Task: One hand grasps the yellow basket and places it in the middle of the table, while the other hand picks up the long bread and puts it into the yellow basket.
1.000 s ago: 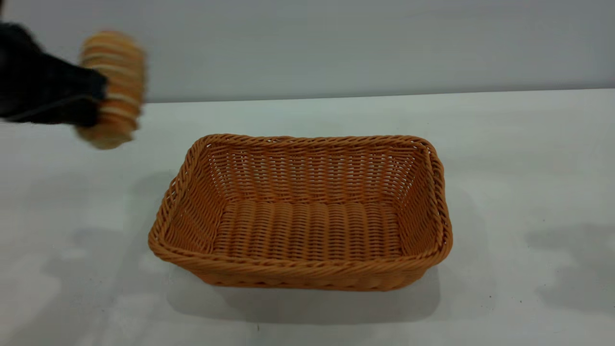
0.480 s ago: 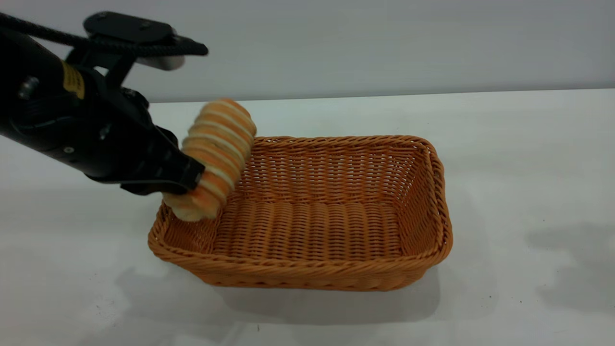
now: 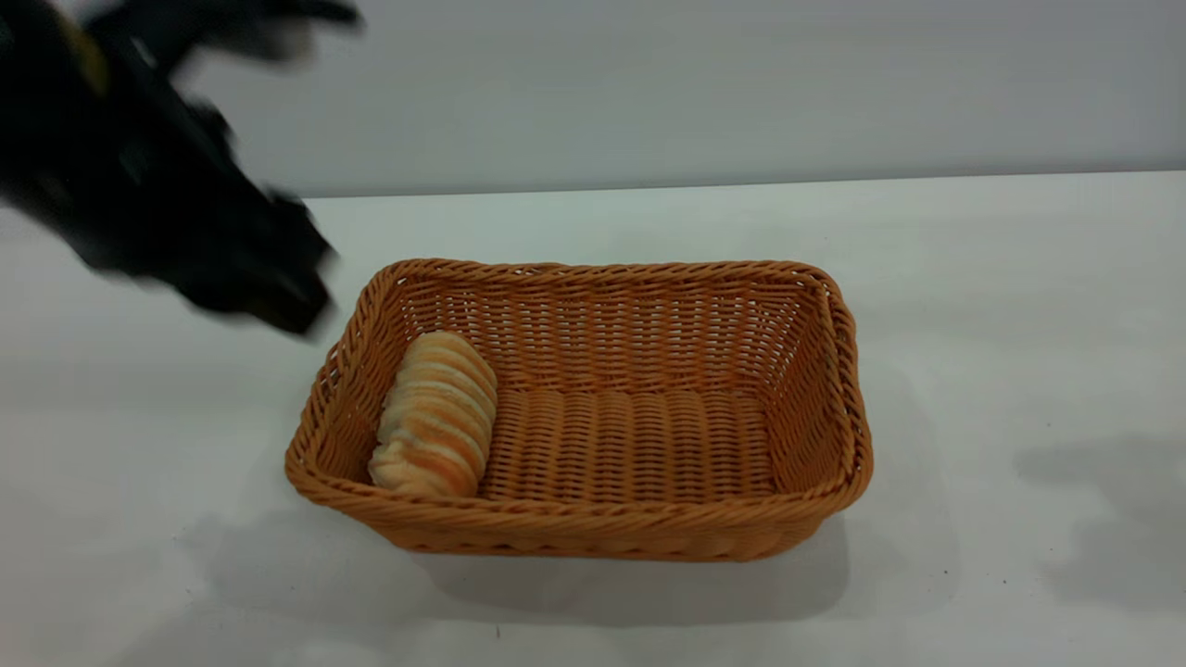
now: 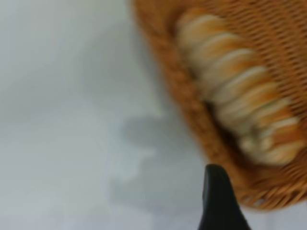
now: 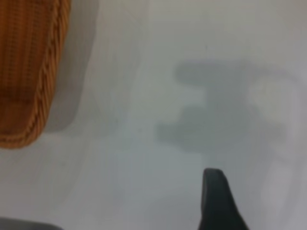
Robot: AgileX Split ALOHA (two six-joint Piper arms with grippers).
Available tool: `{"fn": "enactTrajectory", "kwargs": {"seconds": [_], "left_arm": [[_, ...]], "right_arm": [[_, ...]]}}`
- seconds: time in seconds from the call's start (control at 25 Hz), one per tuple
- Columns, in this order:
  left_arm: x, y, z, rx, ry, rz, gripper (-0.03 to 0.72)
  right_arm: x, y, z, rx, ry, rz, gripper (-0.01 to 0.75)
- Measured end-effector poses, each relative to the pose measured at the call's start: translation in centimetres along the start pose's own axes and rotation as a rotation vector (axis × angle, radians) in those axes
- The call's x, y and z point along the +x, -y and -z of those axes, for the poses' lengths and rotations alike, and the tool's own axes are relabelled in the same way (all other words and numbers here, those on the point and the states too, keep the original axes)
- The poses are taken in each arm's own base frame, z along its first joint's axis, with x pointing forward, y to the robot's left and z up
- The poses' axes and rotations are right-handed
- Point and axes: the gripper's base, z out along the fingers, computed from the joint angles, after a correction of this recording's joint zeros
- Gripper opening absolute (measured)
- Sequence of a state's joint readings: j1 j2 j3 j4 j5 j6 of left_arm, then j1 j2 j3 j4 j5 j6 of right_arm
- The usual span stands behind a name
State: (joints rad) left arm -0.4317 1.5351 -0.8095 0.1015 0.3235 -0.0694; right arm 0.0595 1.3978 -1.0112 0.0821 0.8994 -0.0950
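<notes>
The yellow basket stands on the white table, near the middle. The long bread lies inside it at its left end, against the left wall; it also shows in the left wrist view. My left gripper is blurred, above the table just left of the basket's far left corner, open and empty. One of its fingertips shows over the basket's rim. My right gripper is outside the exterior view; one of its fingers hangs over bare table, off the basket's corner.
The table surface around the basket carries only arm shadows and a few dark specks. A plain grey wall runs behind the table's far edge.
My left gripper carried the bread in from the left over the basket's left end, let it go, and has drawn back up and left. The bread now lies in the basket.
</notes>
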Motion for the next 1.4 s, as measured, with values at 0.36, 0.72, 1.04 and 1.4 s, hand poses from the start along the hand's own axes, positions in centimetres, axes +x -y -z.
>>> {"fn": "enactTrajectory", "kwargs": {"seconds": [0.36,0.72,1.04,1.4], "left_arm": [[0.2,-4.3,14.9,-0.216,0.097,0.084,0.492],[7.4,-4.0,23.7,-0.268,0.186,0.18,0.492],[14.5,-3.0,23.4,-0.242,0.208,0.232,0.492],[20.6,-1.9,21.7,-0.209,0.313,0.272,0.492]], "right_arm": [[2.0,-0.4,4.5,0.0,0.039,0.014,0.491],[7.1,-1.0,9.2,-0.006,0.137,0.049,0.491],[15.1,-2.0,9.3,-0.055,0.223,0.132,0.491],[21.5,-2.6,10.1,-0.063,0.425,0.167,0.491]]}}
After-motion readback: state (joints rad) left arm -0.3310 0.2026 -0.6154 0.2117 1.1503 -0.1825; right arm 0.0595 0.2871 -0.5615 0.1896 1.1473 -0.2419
